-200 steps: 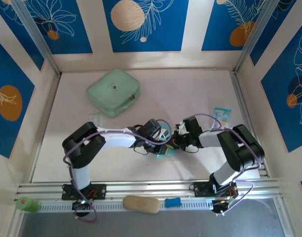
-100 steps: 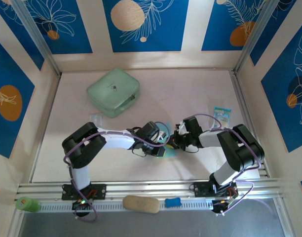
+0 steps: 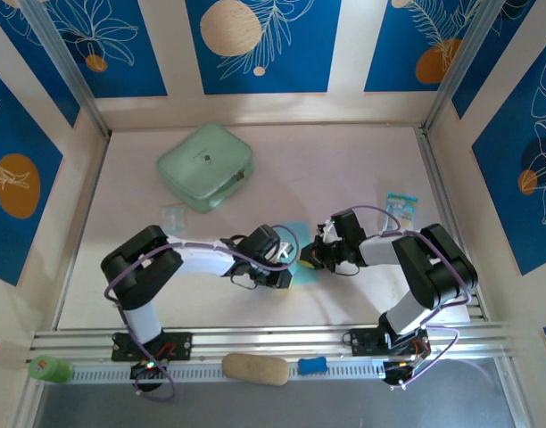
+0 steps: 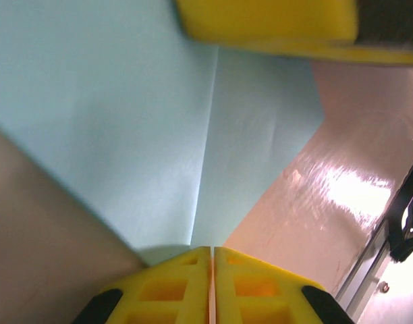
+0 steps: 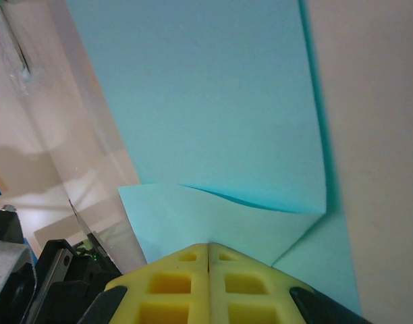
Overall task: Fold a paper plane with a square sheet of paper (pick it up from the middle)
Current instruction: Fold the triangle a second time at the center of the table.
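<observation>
The square sheet of paper [image 3: 297, 236] is light cyan-blue, partly folded, and lies on the table between my two grippers. In the left wrist view the square sheet of paper [image 4: 125, 121] shows one straight crease running down to my left gripper [image 4: 212, 251]. That gripper is shut, its yellow tips at the sheet's near edge. A yellow fingertip [image 4: 267, 17] of the right gripper shows at the top of that view. My right gripper [image 5: 208, 246] is shut, its tips against a folded flap [image 5: 213, 216] that lifts slightly off the sheet [image 5: 206, 94]. From above, the left gripper [image 3: 289, 272] and right gripper [image 3: 310, 259] nearly meet.
A mint-green case [image 3: 206, 166] sits at the back left. A small printed packet [image 3: 401, 205] lies at the right, a small clear packet [image 3: 173, 214] at the left. A tan object [image 3: 255, 368], a blue piece [image 3: 312, 365] and a green bottle [image 3: 50, 368] lie along the near rail.
My left gripper has slid back to the left and toward the near edge, uncovering more of the sheet. The right arm has stayed put.
</observation>
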### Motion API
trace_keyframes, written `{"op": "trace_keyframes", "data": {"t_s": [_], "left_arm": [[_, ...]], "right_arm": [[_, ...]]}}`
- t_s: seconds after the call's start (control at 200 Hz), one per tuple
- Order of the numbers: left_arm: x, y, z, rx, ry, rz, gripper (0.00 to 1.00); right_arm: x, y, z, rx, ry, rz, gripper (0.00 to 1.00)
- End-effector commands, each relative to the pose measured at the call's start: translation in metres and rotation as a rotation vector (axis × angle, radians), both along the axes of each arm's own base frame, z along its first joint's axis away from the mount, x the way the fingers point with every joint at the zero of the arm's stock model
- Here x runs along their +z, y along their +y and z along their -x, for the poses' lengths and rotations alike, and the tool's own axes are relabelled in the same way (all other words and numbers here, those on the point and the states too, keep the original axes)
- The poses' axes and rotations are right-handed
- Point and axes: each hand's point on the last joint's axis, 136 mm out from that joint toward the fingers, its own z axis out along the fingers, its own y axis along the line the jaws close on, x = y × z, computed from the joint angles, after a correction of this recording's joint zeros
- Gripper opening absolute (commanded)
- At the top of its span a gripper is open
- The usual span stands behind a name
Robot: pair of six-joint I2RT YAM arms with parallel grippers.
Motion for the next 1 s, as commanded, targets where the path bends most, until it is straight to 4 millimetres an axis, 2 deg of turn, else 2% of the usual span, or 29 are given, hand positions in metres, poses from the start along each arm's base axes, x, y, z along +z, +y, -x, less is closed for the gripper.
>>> {"op": "trace_keyframes", "data": {"t_s": [0.0,0.19,0.31,0.44,0.58,0.825,0.915,0.995], "left_arm": [[0.0,0.014,0.016,-0.003,0.048,-0.025,0.09],[0.051,-0.001,-0.004,0.013,-0.086,0.096,0.08],[0.062,-0.012,-0.024,0.035,-0.117,0.118,0.08],[0.046,-0.019,-0.039,0.052,-0.091,0.091,0.08],[0.022,-0.021,-0.041,0.057,-0.047,0.043,0.07],[-0.027,0.012,-0.026,0.094,0.001,-0.101,0.06],[-0.035,0.022,-0.021,0.099,0.007,-0.13,0.06],[-0.037,0.023,-0.02,0.096,0.009,-0.127,0.06]], "right_arm": [[-0.03,-0.02,0.018,-0.041,0.122,0.115,0.03],[-0.027,-0.02,0.017,-0.04,0.117,0.11,0.03],[-0.028,-0.02,0.016,-0.042,0.115,0.113,0.03],[-0.029,-0.02,0.017,-0.043,0.119,0.113,0.03],[-0.027,-0.018,0.017,-0.038,0.115,0.1,0.03],[-0.015,-0.015,0.01,-0.031,0.082,0.08,0.03],[-0.002,-0.012,0.005,-0.025,0.049,0.069,0.04],[0.013,-0.009,-0.001,-0.015,0.0,0.047,0.04]]}}
